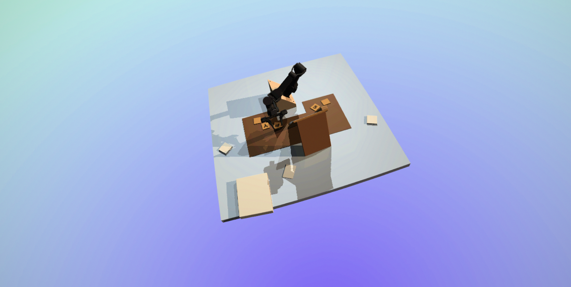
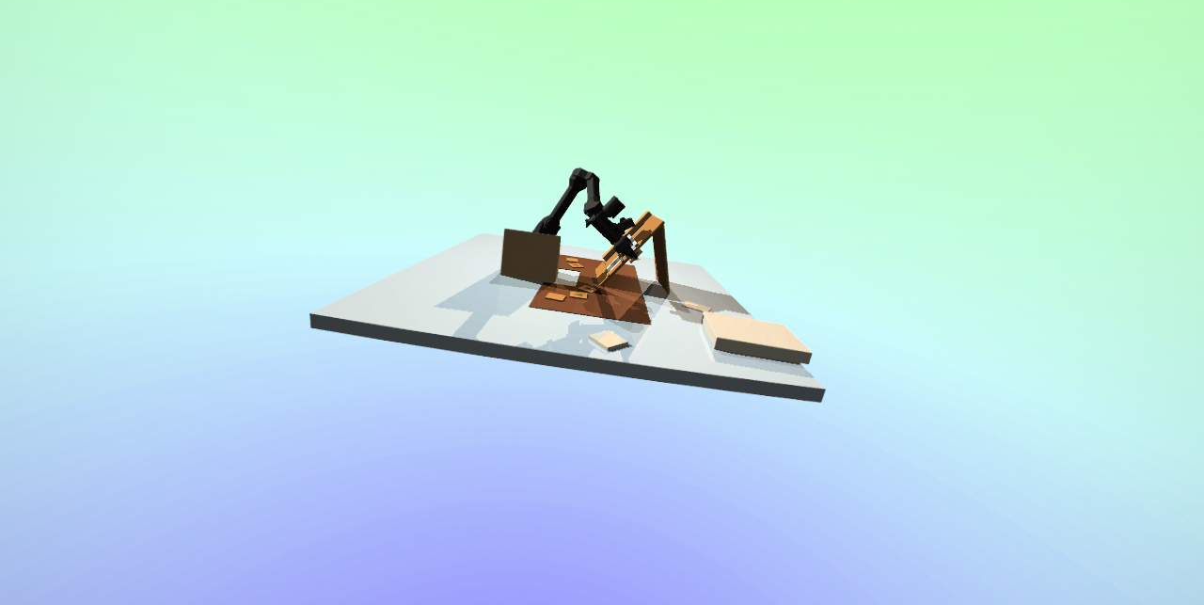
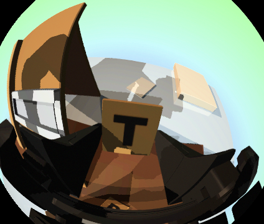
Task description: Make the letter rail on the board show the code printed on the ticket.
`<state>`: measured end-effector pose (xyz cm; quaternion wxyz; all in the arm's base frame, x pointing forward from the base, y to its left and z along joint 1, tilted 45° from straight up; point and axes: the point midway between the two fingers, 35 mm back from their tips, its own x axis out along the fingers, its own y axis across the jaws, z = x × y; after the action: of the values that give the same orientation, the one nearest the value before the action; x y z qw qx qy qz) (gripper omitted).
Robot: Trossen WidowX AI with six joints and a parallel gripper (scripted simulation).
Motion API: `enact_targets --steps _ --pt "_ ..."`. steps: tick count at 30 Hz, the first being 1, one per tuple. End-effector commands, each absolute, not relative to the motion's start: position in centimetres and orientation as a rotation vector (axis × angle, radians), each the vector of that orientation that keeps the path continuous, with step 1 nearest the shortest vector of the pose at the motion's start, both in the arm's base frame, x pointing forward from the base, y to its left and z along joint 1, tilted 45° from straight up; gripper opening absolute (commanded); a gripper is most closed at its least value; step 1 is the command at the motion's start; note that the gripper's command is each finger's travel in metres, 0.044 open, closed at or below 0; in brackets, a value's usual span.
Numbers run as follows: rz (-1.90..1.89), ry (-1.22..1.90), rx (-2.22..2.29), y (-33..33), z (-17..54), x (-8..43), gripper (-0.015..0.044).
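Note:
My gripper (image 1: pixel 275 118) (image 2: pixel 625 246) (image 3: pixel 129 131) is shut on the T tile (image 3: pixel 132 109), held upright with the letter facing the wrist camera. It is raised beside the sloped board (image 1: pixel 315 133) (image 2: pixel 655 222) (image 3: pixel 45 23). A pale, dark-edged strip (image 3: pixel 45 113) crosses the board at the left of the wrist view; no letter is readable there. A Y tile (image 1: pixel 265 126), a P tile (image 1: pixel 277 126) and a plain-looking tile (image 1: pixel 257 120) lie on the brown mat (image 1: pixel 259 147) (image 2: pixel 623 311). An S tile (image 1: pixel 315 107) and another plain-looking tile (image 1: pixel 325 101) lie beyond the board. The ticket's code is unreadable.
An upright panel (image 1: pixel 285 103) (image 2: pixel 530 256) stands near the arm. Small pale blocks (image 1: pixel 225 148) (image 1: pixel 289 172) (image 1: pixel 372 119) lie on the grey counter (image 1: pixel 359 153) (image 2: pixel 403 306). A large pale slab (image 1: pixel 255 195) (image 2: pixel 757 337) (image 3: pixel 194 87) lies at a counter corner, overhanging one edge.

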<state>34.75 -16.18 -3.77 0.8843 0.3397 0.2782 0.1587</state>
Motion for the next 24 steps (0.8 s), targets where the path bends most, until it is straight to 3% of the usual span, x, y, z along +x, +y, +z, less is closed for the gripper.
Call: enact_targets --steps 1,24 --pt "0.328 0.575 0.704 -16.16 -3.45 34.8 0.0" --pt "0.329 0.576 0.705 -15.37 -2.63 34.71 0.0"
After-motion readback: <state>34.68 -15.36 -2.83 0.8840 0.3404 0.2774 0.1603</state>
